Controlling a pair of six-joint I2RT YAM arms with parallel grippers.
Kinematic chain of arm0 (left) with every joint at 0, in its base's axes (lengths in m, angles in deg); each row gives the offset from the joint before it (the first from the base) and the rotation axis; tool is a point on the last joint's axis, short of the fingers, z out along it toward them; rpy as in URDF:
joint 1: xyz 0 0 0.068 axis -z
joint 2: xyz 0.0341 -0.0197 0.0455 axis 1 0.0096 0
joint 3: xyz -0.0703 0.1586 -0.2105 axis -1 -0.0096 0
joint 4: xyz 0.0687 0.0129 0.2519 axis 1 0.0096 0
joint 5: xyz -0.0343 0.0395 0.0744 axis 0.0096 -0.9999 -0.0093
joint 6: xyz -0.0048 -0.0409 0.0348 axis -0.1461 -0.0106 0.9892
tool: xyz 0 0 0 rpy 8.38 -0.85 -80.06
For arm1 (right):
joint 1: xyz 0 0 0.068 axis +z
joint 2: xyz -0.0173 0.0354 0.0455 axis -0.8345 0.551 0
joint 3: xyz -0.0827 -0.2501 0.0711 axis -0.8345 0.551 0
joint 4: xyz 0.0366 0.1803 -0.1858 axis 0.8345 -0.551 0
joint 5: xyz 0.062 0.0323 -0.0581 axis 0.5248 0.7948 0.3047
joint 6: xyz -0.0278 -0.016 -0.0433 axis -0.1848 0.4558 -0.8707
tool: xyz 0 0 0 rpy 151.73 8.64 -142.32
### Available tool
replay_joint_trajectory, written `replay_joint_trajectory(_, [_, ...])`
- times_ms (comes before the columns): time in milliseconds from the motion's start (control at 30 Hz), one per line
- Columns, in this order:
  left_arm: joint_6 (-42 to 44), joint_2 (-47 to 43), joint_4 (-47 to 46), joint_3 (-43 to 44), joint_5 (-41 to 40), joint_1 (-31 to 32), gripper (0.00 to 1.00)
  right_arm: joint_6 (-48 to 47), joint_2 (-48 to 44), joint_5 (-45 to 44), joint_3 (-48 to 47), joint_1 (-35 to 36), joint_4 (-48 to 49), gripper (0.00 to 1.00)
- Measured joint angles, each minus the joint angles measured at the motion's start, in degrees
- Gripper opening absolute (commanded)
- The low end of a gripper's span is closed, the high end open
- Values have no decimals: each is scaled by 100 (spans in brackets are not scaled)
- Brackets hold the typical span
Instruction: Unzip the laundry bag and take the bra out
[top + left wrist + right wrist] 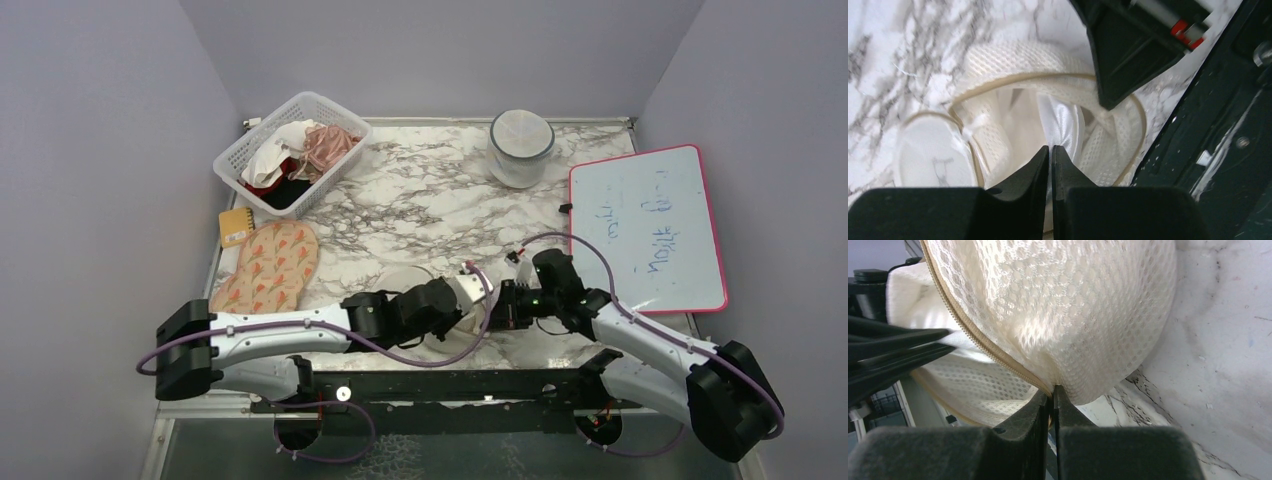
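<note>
Marble-veined desk (420,200) boxed in by plain lilac walls (100,120). In the top view: white basket (232,165) of mixed clothes (290,160) at upper left, patterned orange pad (272,265) just below it, clear jar (520,145) with a pale lid at top centre, pink-framed whiteboard (645,230) at right. Both arms angled inward, meeting at lower centre.

In the left wrist view: bag (1013,55) in mid-frame, lying on the desk, open and gaping, cream mesh wall curving round the mouth. Round lid (930,150) with a small black drawing folded out to lower left, joined to the bag at one side. Bra (1060,120) inside the mouth, pale and glossy, not yet out. At bottom centre, left tool (1050,150) with fingertips pressed together, only a sliver between, nipping a fold of the bra.

In the right wrist view: right tool (1052,390) at bottom centre, clamped tight on the bag's edge where the tan zip (980,342) meets the mesh. Mesh bulging above, filling the upper middle. Dark fingers of the left tool at the left edge, a white band of fabric between them.
</note>
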Motion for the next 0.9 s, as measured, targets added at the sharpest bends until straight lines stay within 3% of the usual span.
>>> replay_joint_trajectory(200, [55,-1058,-758,-638,2,0,0,-20,-186,-306,-343,0,-260,5])
replay_joint_trajectory(467, [378,-1786,-1488,-1346,138,0,0,9,-662,-798,-627,0,-389,6])
replay_joint_trajectory(900, [1108,-1864,-2159,-1456,868,28,0,-4,-210,-767,-1082,0,-361,6])
